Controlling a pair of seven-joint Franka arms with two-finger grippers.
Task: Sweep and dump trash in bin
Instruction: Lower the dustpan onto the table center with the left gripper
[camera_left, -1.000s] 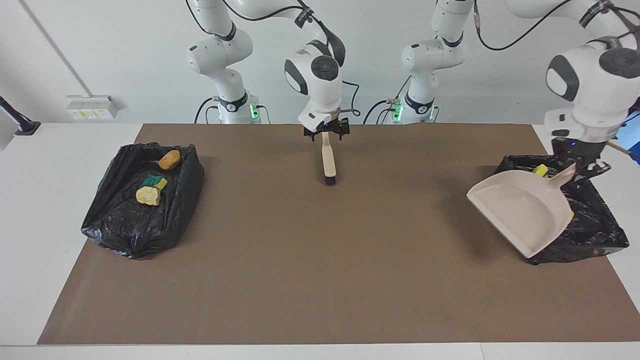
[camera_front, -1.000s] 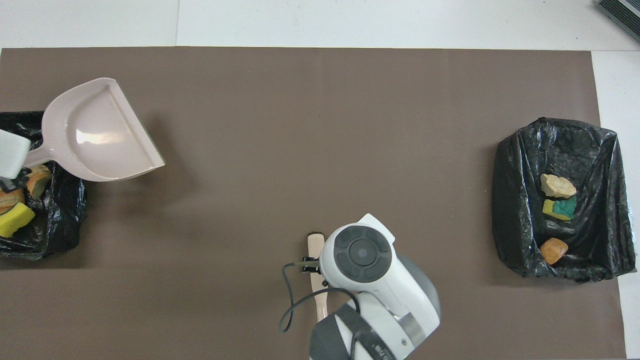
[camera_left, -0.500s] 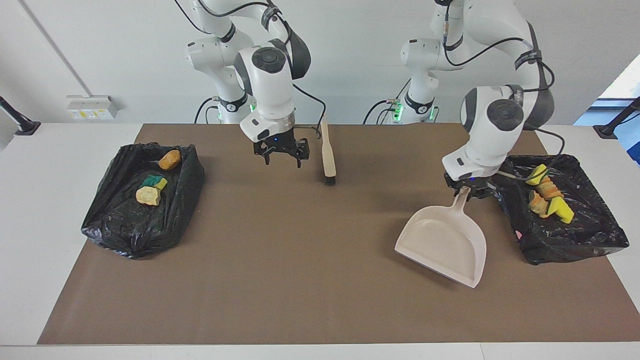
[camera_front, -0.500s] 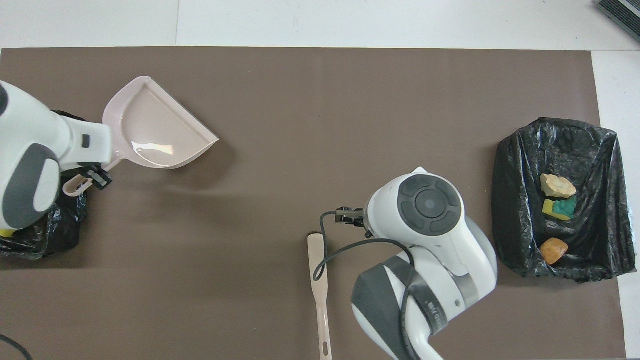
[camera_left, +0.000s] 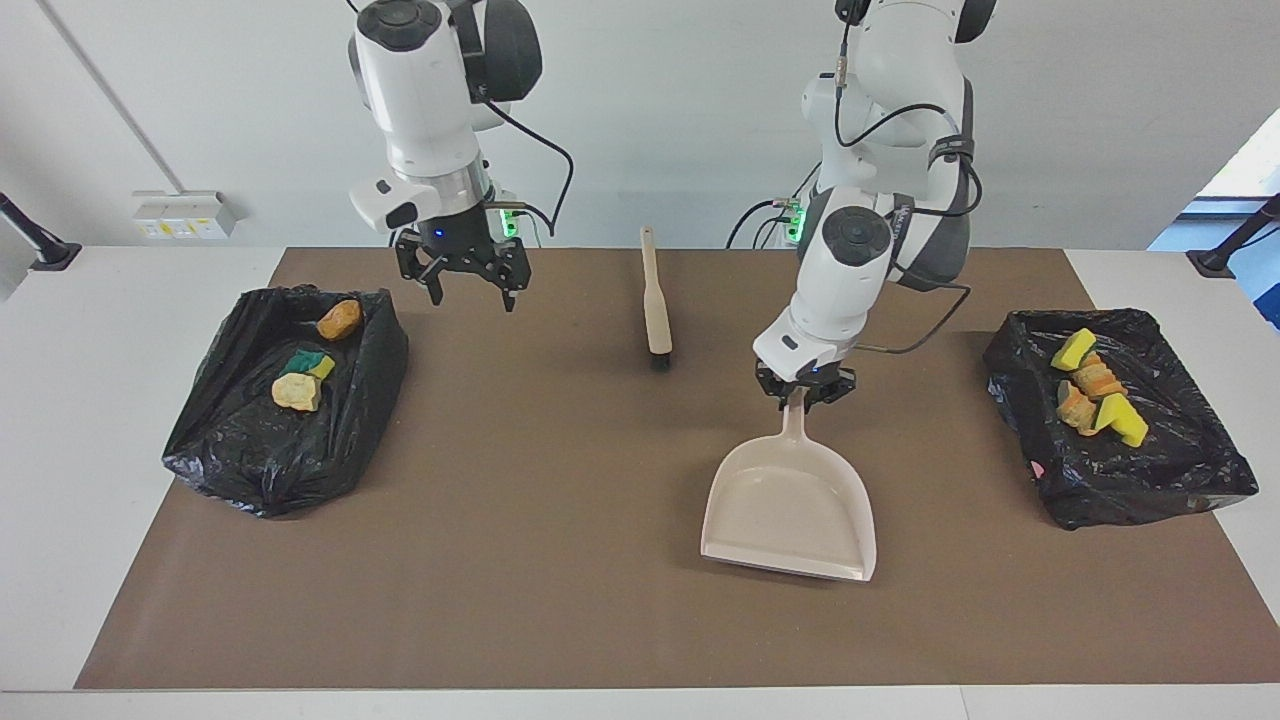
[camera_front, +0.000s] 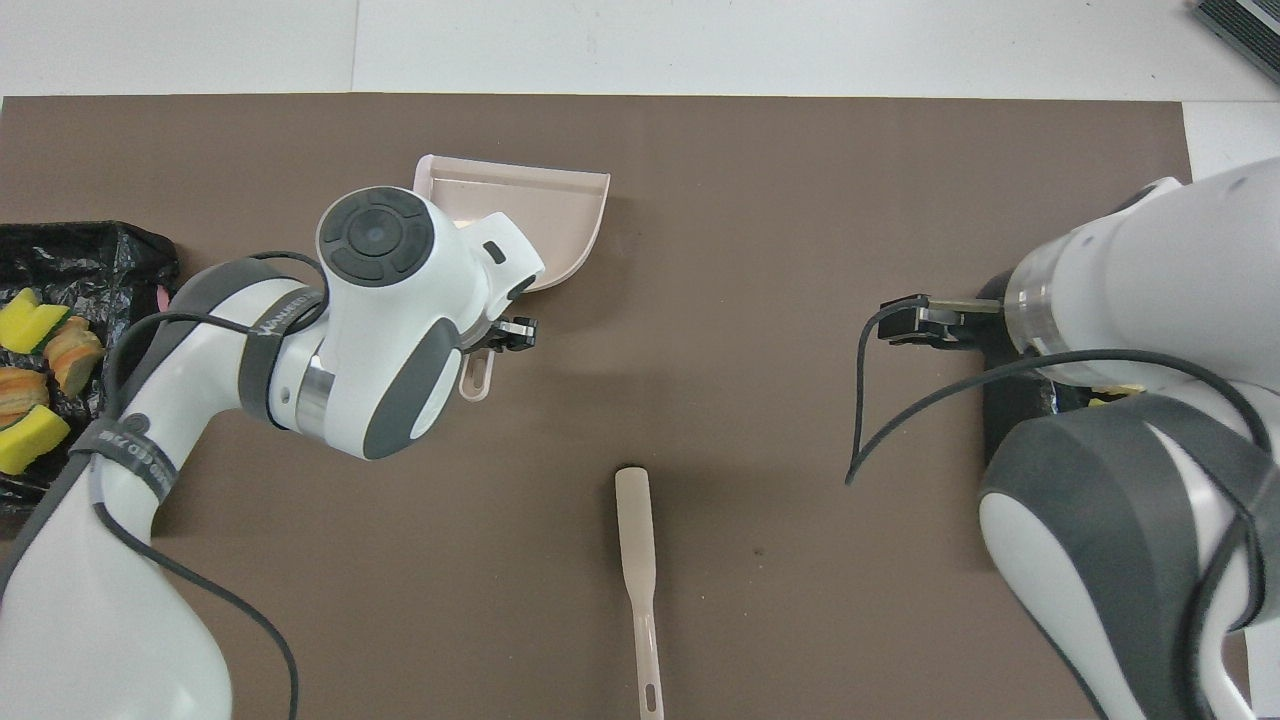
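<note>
Carrying the dustpan (camera_left: 790, 505) midtable, left claw (camera_left: 806, 392) clamped on it, right claw (camera_left: 462, 283) risen, spread apart.

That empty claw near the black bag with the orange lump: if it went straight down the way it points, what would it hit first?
Probably the brown mat, just beside the bag. The right gripper hangs open, pointing down, near the bag's rim; depth is hard to judge, so it might clip that rim.

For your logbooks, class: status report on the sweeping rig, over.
Left claw shut on dustpan, pan on mat. Right claw open, raised. Trash bagged. Brush lies free.
</note>
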